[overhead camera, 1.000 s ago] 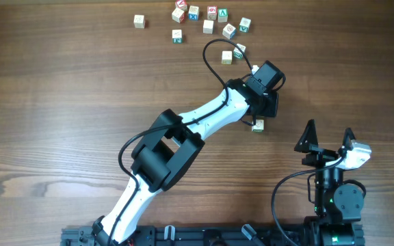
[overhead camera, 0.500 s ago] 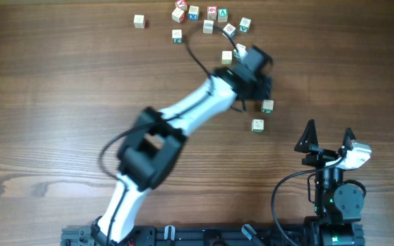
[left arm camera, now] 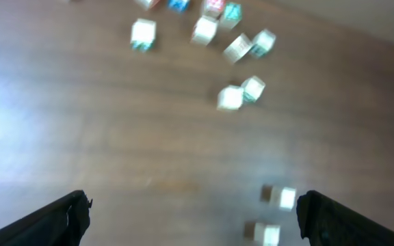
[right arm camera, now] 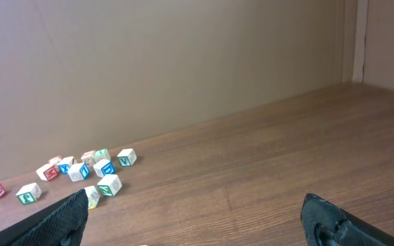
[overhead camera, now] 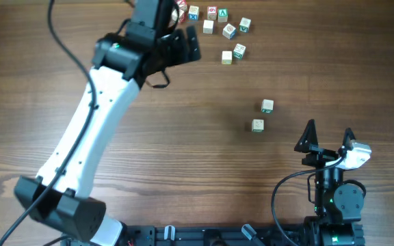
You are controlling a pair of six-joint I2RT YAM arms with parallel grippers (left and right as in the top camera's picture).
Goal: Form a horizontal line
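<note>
My left fingers [left arm camera: 57, 222] are spread wide, one at each lower corner of the wrist view. Two cubes show between them, close by the right-hand finger, but the fingers hold nothing. That view is blurred, but ahead of them I can make out the cluster of letter cubes [overhead camera: 228, 30]. Overhead, the cluster sits just off to their right, along the far edge of the counter. Two cubes at the near side of the cluster lie just beside each other.

My right fingers [right arm camera: 60, 222] are spread as well and empty, hanging close above their own arm's base. Ahead of them and a little to their left lie two single cubes. The nearer cube [overhead camera: 257, 126] comes first, and the farther cube [overhead camera: 267, 106] lies beyond it, a touch to the right. They are near each other but apart, set on a slant.

The horizontal line is not made yet, since I see no three cubes touching side to side in a row. From the right wrist, the cluster shows far ahead and to the left, below a plain tan wall [right arm camera: 183, 68], with red, blue and teal marks on the cubes.
</note>
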